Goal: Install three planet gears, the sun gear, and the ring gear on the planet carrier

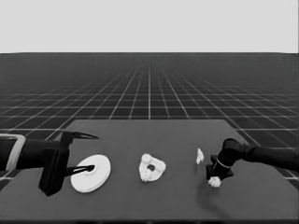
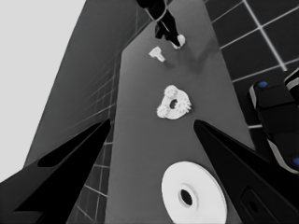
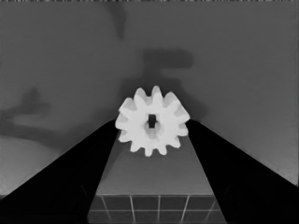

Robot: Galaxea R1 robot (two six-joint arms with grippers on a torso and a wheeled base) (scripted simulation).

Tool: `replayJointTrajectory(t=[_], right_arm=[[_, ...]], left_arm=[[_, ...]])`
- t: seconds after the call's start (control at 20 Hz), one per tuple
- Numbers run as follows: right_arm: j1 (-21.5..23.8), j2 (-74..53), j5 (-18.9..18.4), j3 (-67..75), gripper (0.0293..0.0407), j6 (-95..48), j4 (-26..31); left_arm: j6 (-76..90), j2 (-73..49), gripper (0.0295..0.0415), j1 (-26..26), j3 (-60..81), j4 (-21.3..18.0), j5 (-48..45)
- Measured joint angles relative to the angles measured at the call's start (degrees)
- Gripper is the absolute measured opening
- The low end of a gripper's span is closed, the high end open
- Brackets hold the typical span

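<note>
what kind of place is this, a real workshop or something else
Most likely a simulated test scene, not a real workshop: a bare dark table stands on an endless grid floor under a blank pale band, with only white parts on it, such as a gear between the right gripper's fingers.

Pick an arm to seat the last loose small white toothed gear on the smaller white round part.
Right. The right gripper is shut on that small white toothed gear at the table's right end. The left gripper waits over the larger white round part, holding nothing. The smaller white round part lies mid-table between them.
</note>
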Motion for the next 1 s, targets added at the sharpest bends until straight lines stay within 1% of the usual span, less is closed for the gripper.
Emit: replayJointTrajectory(t=[0.2, 0.25, 0.3, 0.4, 0.5, 0.7, 0.75, 0.8, 0.85, 0.9, 1.0], right_arm=[[0.0, 0.0, 0.0, 0.0, 0.0310, 0.0, 0.0], [4.3, -2.0, -3.4, 4.1, 0.0310, 1.0, 3.7], [7.9, -3.0, -5.3, 6.0, 0.0310, 1.5, 6.4], [11.4, -3.5, -7.1, 7.0, 0.0310, 1.7, 9.1], [12.5, -3.7, -7.7, 7.2, 0.0310, 1.7, 10.1], [13.0, -3.7, -7.9, 7.2, 0.0310, 1.7, 10.6], [13.8, 6.8, -11.5, 7.3, 0.0310, 20.9, 9.3], [14.3, 24.0, -13.1, 2.5, 0.0310, 29.0, 9.7], [14.4, 34.8, -13.0, -5.9, 0.0310, 28.9, 10.2], [14.5, 41.0, -12.6, -12.8, 0.0310, 26.9, 10.4], [14.5, 46.6, -12.0, -20.9, 0.0310, 23.7, 10.7]], left_arm=[[0.0, 0.0, 0.0385, 0.0, 0.0, 0.0, 0.0], [0.0, 0.0, 0.0385, 0.0, 0.0, 0.0, 0.0], [0.0, 0.0, 0.0385, 0.0, 0.0, 0.0, 0.0], [0.0, 0.0, 0.0385, 0.0, 0.0, 0.0, 0.0], [0.0, 0.0, 0.0385, 0.0, 0.0, 0.0, 0.0], [0.0, 0.0, 0.0385, 0.0, 0.0, 0.0, 0.0], [0.0, 0.0, 0.0385, 0.0, 0.0, 0.0, 0.0], [0.0, 0.0, 0.0385, 0.0, 0.0, 0.0, 0.0], [0.0, 0.0, 0.0385, 0.0, 0.0, 0.0, 0.0], [0.0, 0.0, 0.0385, 0.0, 0.0, 0.0, 0.0], [0.0, 0.0, 0.0385, 0.0, 0.0, 0.0, 0.0]])
